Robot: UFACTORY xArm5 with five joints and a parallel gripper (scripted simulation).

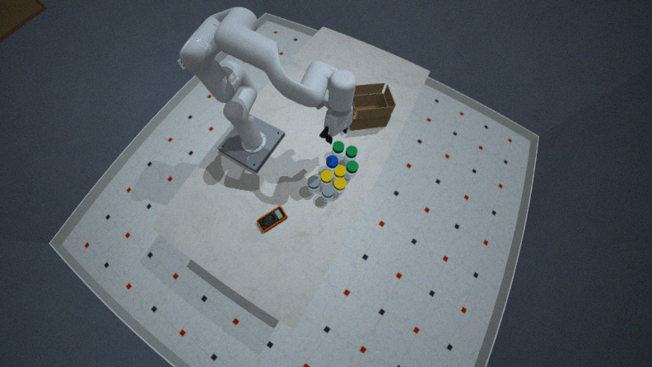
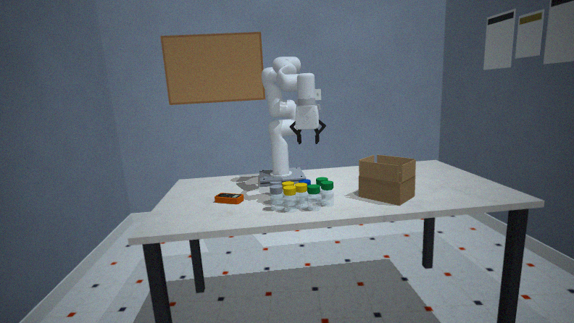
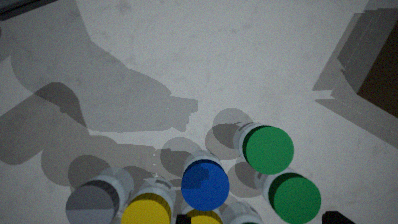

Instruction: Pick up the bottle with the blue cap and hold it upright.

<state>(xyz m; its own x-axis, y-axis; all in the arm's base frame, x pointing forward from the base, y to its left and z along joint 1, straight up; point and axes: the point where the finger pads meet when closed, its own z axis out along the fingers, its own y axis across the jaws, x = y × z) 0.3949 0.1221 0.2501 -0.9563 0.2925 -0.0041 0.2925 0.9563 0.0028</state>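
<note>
The bottle with the blue cap [image 1: 332, 161] stands upright in a tight cluster of clear bottles on the white table. It also shows in the wrist view [image 3: 205, 184] and, mostly hidden behind the others, in the exterior view [image 2: 304, 181]. Green-capped bottles [image 3: 268, 149] stand on one side of it, yellow-capped ones [image 1: 339, 171] and grey-capped ones [image 1: 314, 183] on the other. My gripper [image 2: 308, 135] is open and empty, high above the cluster, fingers pointing down. In the top view my gripper [image 1: 326, 133] is just behind the green caps.
An open cardboard box [image 2: 386, 178] stands on the table to the right of the bottles. An orange multimeter [image 2: 228, 198] lies to their left. The arm's base plate [image 1: 251, 146] is behind the cluster.
</note>
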